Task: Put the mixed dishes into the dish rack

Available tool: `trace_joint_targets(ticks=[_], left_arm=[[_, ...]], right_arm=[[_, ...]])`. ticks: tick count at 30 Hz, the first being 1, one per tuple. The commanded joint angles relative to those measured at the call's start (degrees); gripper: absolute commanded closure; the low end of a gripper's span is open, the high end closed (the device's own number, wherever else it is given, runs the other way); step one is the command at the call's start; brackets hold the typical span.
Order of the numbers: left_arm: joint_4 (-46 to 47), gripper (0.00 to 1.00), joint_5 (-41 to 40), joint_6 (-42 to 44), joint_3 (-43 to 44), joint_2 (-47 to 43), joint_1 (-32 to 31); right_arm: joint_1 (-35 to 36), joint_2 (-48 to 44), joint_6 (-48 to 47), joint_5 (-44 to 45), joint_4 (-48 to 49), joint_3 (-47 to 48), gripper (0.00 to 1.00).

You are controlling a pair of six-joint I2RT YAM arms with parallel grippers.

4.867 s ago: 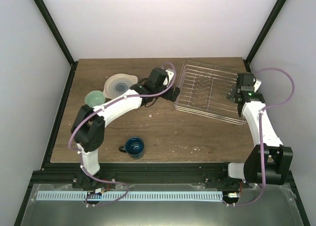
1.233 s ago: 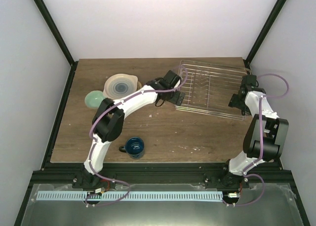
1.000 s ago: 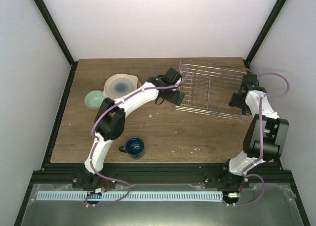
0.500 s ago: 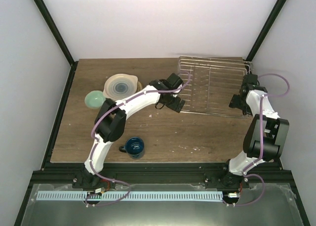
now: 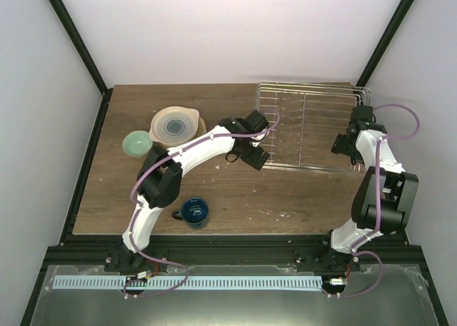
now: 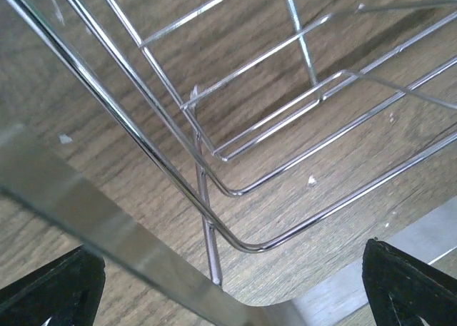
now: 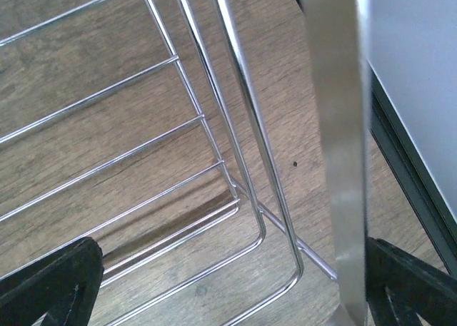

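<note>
Silver dish rack [image 5: 307,130], between left end effector [image 6: 228,292], right end effector [image 7: 228,290]

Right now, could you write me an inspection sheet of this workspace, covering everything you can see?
Surface: brown wooden table, a few pale specks.
Job's things: wire dish rack at the far right, empty; stack of plates at the far left; mint bowl beside the stack; blue mug near the front, upright.
Clutter: nothing seen.
Jaws: left jaws wide open at the rack's near left corner; right jaws wide open at its right end. A rim wire runs between each pair; contact cannot be told.
Cables: purple cable along the left arm; another looping off the right arm.
Surroundings: white walls, black frame posts, metal tray in front.
</note>
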Motion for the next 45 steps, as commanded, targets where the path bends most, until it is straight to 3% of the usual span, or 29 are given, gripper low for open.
trace_joint_targets(ticks=[1,25,32,35,37,39,45], left_arm=[[-4.69,0.0,0.49,1.2,2.74,0.77,-0.81],[-5.52,0.0,-0.81,1.42,7.9,3.62,-0.44],[-4.44,0.01,-0.57,0.56,11.24,6.41,0.61],[-4.19,0.12,0.16,0.13,12.55,7.45,1.13],[-4.18,0.27,0.51,0.02,13.08,7.87,1.44],[-4.3,0.36,0.59,0.01,13.36,8.13,1.63],[-4.97,0.29,-1.12,0.02,13.57,8.75,2.32]], right_arm=[[0.02,-0.54,0.5,0.58,1.08,3.2,0.0],[0.08,-7.73,-0.11,5.98,4.37,5.27,0.0],[0.1,-16.61,-1.63,-2.27,7.16,4.27,0.0],[0.1,-19.93,-2.65,-6.35,8.74,2.94,0.0],[0.16,-21.04,-2.98,-7.67,8.89,2.84,0.0],[0.17,-21.44,-3.25,-8.4,8.68,2.97,0.02],[0.11,-21.8,-2.97,-10.62,8.23,3.16,0.0]])
